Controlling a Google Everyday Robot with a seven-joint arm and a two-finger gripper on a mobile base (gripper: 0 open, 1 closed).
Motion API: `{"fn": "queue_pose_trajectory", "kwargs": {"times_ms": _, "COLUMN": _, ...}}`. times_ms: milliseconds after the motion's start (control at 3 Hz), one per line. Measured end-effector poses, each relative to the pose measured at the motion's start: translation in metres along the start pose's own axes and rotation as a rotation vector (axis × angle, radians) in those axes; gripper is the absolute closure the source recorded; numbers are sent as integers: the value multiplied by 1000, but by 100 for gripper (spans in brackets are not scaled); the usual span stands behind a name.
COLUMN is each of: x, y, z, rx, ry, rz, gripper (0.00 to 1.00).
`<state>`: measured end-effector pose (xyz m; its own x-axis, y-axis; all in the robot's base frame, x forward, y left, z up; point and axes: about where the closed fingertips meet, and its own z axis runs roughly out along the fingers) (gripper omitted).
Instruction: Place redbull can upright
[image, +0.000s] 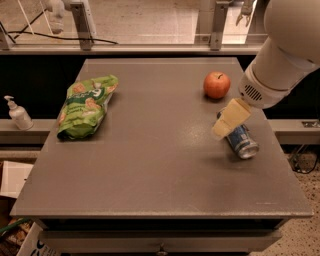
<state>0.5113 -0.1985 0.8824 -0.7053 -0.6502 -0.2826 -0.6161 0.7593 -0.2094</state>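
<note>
The redbull can (242, 142) is blue and silver and lies on its side on the grey table (160, 170), at the right side, its silver end facing the front right. My gripper (228, 120) hangs from the large white arm (280, 65) just above and to the left of the can, covering its far end. I cannot tell whether it touches the can.
A red apple (217, 85) stands behind the can, close to the arm. A green snack bag (86, 106) lies at the table's left. A white pump bottle (18, 114) stands on a ledge off the left edge. The table's right edge is near the can.
</note>
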Motion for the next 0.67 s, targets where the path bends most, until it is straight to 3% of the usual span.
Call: {"fn": "queue_pose_trajectory", "kwargs": {"times_ms": 667, "x": -32, "y": -7, "z": 22, "rx": 6, "ry": 50, "rz": 152, "gripper": 0}}
